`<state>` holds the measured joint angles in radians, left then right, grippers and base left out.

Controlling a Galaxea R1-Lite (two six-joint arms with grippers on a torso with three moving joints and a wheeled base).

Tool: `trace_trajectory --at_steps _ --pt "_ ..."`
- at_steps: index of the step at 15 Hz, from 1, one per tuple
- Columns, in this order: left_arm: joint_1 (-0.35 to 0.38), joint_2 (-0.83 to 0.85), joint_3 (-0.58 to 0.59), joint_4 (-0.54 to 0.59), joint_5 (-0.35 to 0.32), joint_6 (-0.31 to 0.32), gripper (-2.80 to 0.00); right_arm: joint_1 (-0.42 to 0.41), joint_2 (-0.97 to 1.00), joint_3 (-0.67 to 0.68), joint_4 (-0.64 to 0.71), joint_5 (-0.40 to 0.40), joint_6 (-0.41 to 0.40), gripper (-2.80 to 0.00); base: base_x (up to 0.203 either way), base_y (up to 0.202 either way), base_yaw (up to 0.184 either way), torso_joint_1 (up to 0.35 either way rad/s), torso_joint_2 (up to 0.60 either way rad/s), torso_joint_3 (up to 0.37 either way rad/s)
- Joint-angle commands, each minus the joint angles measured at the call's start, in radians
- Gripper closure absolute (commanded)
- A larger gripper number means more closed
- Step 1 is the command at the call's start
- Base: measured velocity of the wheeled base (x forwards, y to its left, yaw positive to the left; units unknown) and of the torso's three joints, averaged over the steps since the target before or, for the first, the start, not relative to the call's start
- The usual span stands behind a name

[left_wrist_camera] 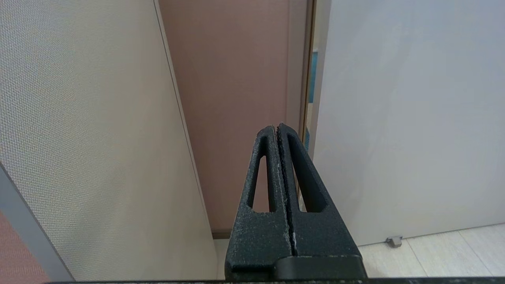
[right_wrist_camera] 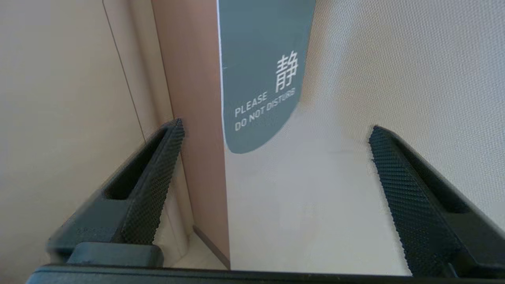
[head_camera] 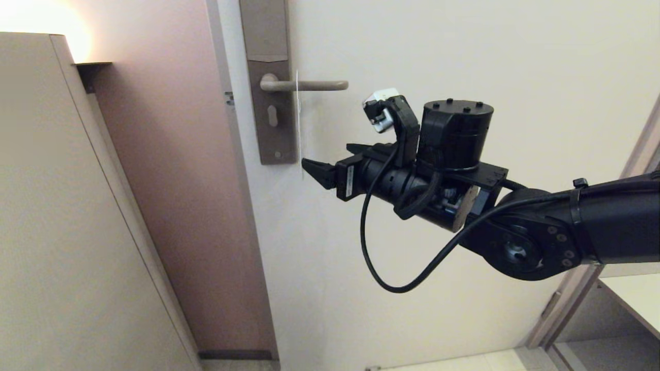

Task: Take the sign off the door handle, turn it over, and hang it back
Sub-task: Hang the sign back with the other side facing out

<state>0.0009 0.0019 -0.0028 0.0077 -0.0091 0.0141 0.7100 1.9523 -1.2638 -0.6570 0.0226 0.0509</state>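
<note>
- Head view: the sign (head_camera: 298, 123) hangs on the door handle (head_camera: 304, 85), seen edge-on as a thin white line that drops past the keyhole plate (head_camera: 268, 82). The right hand (head_camera: 315, 171) is stretched out level towards the sign's lower end, its tips just beside that edge; I cannot tell from here whether they touch it. The level reach suits a flat card hanging straight down — the fingers can close on its two side edges. The left hand is not in this view.
- Head view, the room: a pale door (head_camera: 464, 77) carries the handle, a brownish-pink panel (head_camera: 170, 154) stands beside its edge, and a beige cabinet (head_camera: 67, 206) fills the left, with a lamp glow at the top corner.
- Left wrist view: the left hand (left_wrist_camera: 277, 130) is pressed together with nothing in it, parked low and pointing at the gap between the cabinet and the door. Light plank floor (left_wrist_camera: 434, 252) shows at the door's foot.
- Right wrist view: the right hand's fingers (right_wrist_camera: 158, 185) stand spread wide and hold nothing. The sign's grey-green face, reading "PLEASE DO NOT DISTURB", hangs ahead between them — its rounded lower end lined up for a pinch, by my judgement the step in hand.
</note>
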Motion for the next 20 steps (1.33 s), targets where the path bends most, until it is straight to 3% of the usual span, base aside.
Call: trace_trajectory --at_steps 1,7,11,15,20 --pt "-0.001 0.000 0.001 0.000 0.000 0.000 0.00 0.000 0.016 -0.003 -0.004 -0.001 -0.001 0.00 0.000 0.000 0.000 0.000 0.00 0.000" --pt "0.000 0.000 0.001 0.000 0.000 0.000 0.00 -0.015 0.054 -0.027 -0.051 -0.009 -0.006 0.00 0.000 0.000 0.000 0.000 0.00 0.000" --pt "0.001 0.000 0.000 0.000 0.000 0.000 0.00 -0.021 0.115 -0.133 -0.122 -0.007 -0.011 0.00 0.000 0.000 0.000 0.000 0.00 0.000" --pt "0.000 0.000 0.001 0.000 0.000 0.000 0.00 -0.011 0.166 -0.195 -0.127 -0.003 -0.064 0.00 0.000 0.000 0.000 0.000 0.00 0.000" --pt "0.000 0.000 0.000 0.000 0.000 0.000 0.00 0.021 0.266 -0.311 -0.130 -0.003 -0.074 0.00 0.000 0.000 0.000 0.000 0.00 0.000"
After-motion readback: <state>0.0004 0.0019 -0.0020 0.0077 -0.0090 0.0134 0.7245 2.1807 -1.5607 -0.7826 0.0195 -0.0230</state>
